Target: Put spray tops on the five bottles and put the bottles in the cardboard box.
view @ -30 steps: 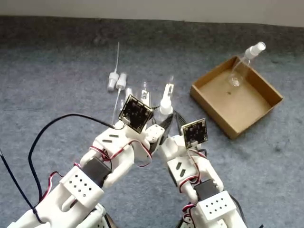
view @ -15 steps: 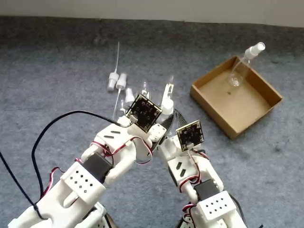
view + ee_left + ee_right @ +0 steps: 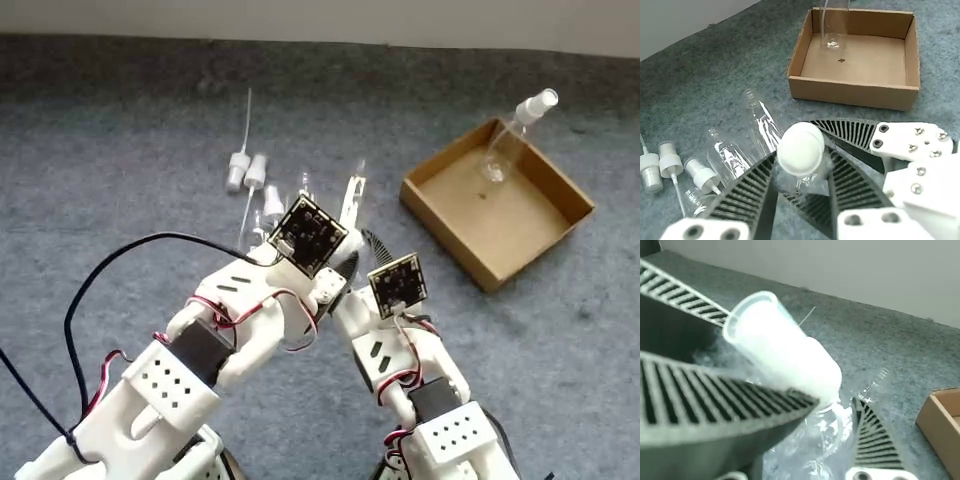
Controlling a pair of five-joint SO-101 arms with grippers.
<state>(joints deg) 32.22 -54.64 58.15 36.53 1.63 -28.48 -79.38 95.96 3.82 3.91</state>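
The left gripper (image 3: pixel 801 154), having barely moved, is clenching the spray top (image 3: pixel 801 147) on the bottle (image 3: pixel 807 452) that the right gripper (image 3: pixel 832 437) is grasping near the box (image 3: pixel 440 235), so capping is probably starting.

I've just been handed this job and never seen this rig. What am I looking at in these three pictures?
Two white robot arms sit side by side, each ending in a black end effector. One picture looks down from a fixed camera; the others come from each arm's wrist. The left end effector is shut on a white spray top, the right end effector on the clear plastic bottle beneath it. On the grey carpet lie loose spray tops, bare clear bottles and a brown cardboard box with one capped bottle leaning inside.
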